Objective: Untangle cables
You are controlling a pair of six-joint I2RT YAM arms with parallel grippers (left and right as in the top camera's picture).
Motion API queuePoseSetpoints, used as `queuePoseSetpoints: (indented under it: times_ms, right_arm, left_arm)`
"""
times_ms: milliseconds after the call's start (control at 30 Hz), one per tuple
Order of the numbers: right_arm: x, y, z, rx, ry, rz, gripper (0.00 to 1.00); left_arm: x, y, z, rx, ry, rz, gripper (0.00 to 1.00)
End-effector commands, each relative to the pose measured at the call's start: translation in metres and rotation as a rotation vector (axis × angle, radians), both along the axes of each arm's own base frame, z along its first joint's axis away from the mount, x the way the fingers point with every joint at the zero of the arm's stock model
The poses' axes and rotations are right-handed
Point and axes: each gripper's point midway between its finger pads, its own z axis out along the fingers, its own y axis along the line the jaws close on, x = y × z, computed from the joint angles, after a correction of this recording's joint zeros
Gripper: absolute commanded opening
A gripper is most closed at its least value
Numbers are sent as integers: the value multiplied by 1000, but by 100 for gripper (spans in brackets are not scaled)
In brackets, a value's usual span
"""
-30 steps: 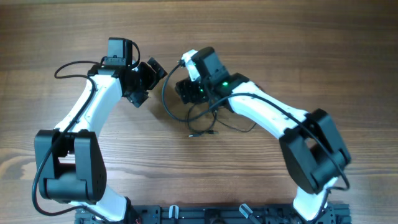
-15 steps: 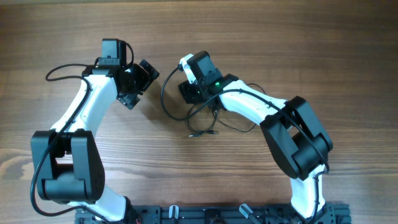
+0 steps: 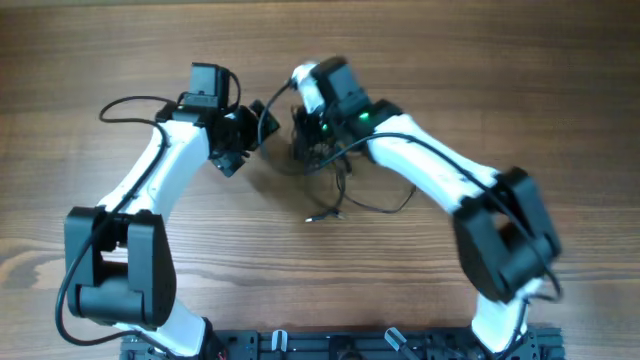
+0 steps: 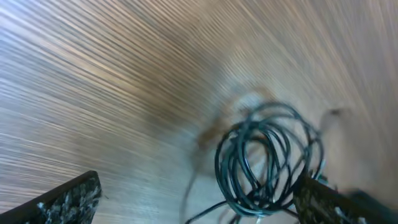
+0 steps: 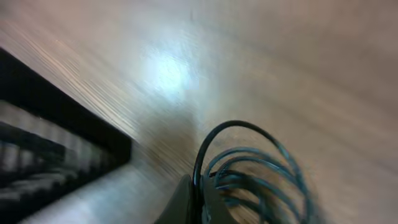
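The cables are thin dark greenish wires bunched in loops between the two arms, with loose ends trailing toward the table's front. My right gripper is shut on a strand of the bunch. The right wrist view shows the fingers pinched on a dark wire, with the coil hanging just beyond. My left gripper is open just left of the bunch. In the left wrist view the coil hangs close to the right finger, while the other finger stands far off to the left.
The wooden table lies bare around the arms. A thicker black arm cable loops off the left arm. The dark shape at the left of the right wrist view is the left gripper, close by.
My right gripper has shut on the cables and shifted a little toward the back. The left arm has swung right, closer to the bunch, still open.
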Motion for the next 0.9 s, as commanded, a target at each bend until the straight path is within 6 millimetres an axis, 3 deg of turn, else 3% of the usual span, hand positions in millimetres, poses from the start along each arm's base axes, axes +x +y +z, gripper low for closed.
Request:
queuePoseSetpoints:
  times_ms: [0, 133, 200, 233, 267, 333, 400, 467, 500, 567, 633, 733, 867]
  right_arm:
    - [-24, 12, 125, 270, -96, 138, 4]
    - [-65, 16, 192, 406, -156, 302, 5]
    - [-72, 10, 214, 423, -205, 303, 5]
    - [-76, 1, 235, 440, -254, 295, 4]
    - [-79, -7, 250, 454, -291, 289, 5]
    - [-86, -39, 297, 486, -412, 248, 5]
    - [-88, -81, 336, 485, -539, 146, 4]
    - [-83, -143, 374, 434, -697, -80, 4]
    - [-80, -170, 385, 404, -750, -189, 5]
    - [-82, -242, 406, 312, -858, -488, 5]
    - [-92, -317, 412, 183, -918, -820, 4]
    - [-118, -413, 402, -85, -935, -1253, 4]
    - [-128, -502, 382, -410, -876, -1546, 4]
  left_arm:
    - [-10, -34, 3, -24, -29, -174, 100]
    - [-17, -64, 3, -28, -45, -252, 97]
    - [-22, -74, -2, -18, -45, -300, 82]
    - [-24, -76, -8, 10, -41, -321, 77]
    - [-26, -77, -16, 41, -32, -341, 64]
    - [-31, -80, -34, 63, 11, -353, 55]
    - [-36, -79, -52, 76, 57, -359, 44]
    - [-39, -71, -71, 119, 103, -350, 37]
    - [-40, -66, -79, 144, 123, -342, 35]
    - [-44, -55, -93, 175, 168, -327, 28]
    - [-47, -48, -99, 179, 198, -314, 25]
    - [-45, -39, -99, 177, 207, -289, 24]
    - [-41, -30, -99, 174, 210, -262, 24]
